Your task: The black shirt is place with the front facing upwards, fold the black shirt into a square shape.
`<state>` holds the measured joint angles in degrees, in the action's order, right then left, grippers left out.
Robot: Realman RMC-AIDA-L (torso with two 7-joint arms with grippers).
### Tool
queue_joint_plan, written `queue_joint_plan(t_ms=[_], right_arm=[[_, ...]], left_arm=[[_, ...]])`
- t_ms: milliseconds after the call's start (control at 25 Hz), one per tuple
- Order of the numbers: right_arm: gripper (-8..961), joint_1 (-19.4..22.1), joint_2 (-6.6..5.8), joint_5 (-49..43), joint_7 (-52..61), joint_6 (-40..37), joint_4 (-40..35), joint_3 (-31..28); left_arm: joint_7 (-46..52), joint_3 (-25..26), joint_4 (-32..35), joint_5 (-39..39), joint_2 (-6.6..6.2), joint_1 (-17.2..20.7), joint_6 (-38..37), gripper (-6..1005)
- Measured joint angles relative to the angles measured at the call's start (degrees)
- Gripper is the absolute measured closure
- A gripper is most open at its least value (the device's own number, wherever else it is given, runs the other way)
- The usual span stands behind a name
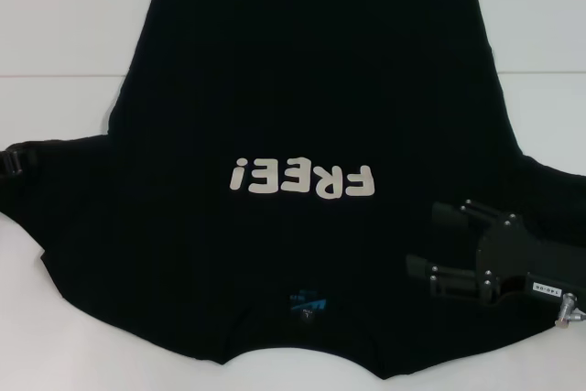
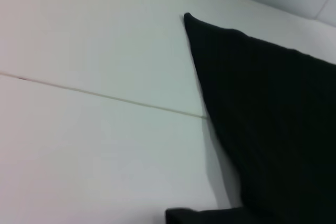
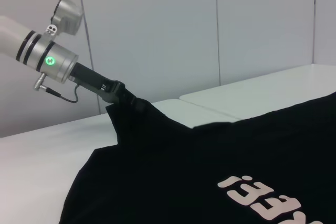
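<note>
Across the white table (image 1: 55, 25) the black shirt (image 1: 302, 89) is being spread, limp and best taken by its edges, its sleeve being pinched by the left gripper (image 3: 126, 103), the right gripper (image 1: 438, 243) being held open above it.

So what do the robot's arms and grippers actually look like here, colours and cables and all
The right gripper is matte black, with two flat fingers on a blocky body dotted with small silver screws, a small white label and a silver plug at its wrist. The left gripper is black too, on a silver cylindrical wrist with black bands, a glowing green light, a thin black cable and a white arm segment behind it.
</note>
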<state>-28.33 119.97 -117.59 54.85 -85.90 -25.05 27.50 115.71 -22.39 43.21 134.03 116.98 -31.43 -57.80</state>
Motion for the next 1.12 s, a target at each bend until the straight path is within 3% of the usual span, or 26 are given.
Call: queue_joint_plan(t_ms=[280, 640, 1120], right_arm=[[93, 0.06, 0.0, 0.0, 0.09, -0.23, 0.0, 0.01], [98, 0.16, 0.0, -0.01, 0.09, -0.51, 0.0, 0.01], [105, 0.3, 0.0, -0.01, 0.09, -0.77, 0.0, 0.16]], left_arm=[[3.82, -0.92, 0.01, 1.84, -0.31, -2.33, -3.36, 997], [20.27, -4.57, 0.22, 3.31, -1.52, -5.88, -9.34, 996], [24.7, -4.53, -4.98, 2.58, -1.46, -9.0, -10.84, 983]])
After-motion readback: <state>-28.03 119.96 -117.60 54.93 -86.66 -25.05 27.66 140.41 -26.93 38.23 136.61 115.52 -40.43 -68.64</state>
